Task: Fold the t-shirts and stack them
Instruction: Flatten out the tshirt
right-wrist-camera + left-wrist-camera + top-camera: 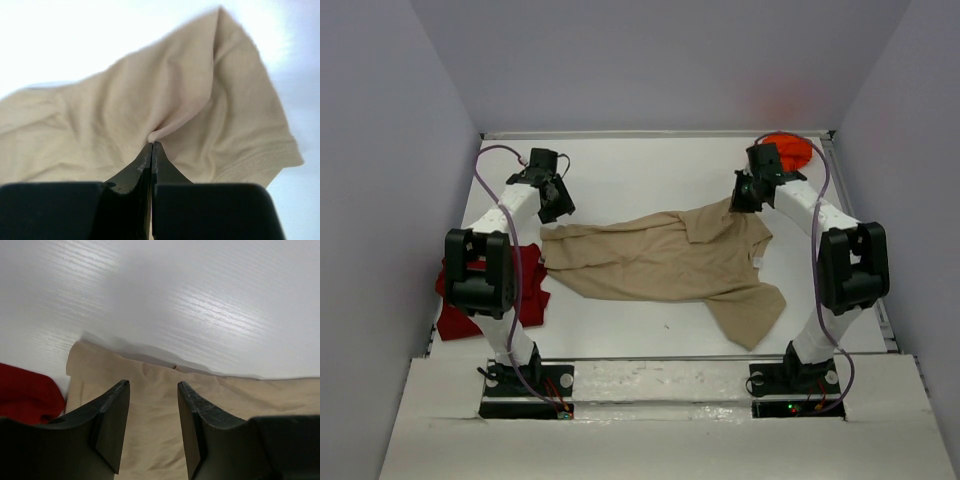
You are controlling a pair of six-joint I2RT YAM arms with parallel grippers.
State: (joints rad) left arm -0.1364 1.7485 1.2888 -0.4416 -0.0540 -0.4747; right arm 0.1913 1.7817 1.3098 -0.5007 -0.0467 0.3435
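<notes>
Your tan t-shirt [665, 262] lies spread across the middle of the white surface [640, 165], one sleeve trailing toward the near right. The dark red t-shirt [455, 315] is bunched at the left edge, partly hidden by the left arm, and the orange t-shirt [790, 150] is crumpled in the far right corner. Your right claw [152, 146] is closed tight on a pinch of tan cloth at the shirt's far right edge, beside a hemmed sleeve; your left claw [152, 385] stands open over the shirt's left edge, gripping nothing, and whether it touches the cloth cannot be told.
</notes>
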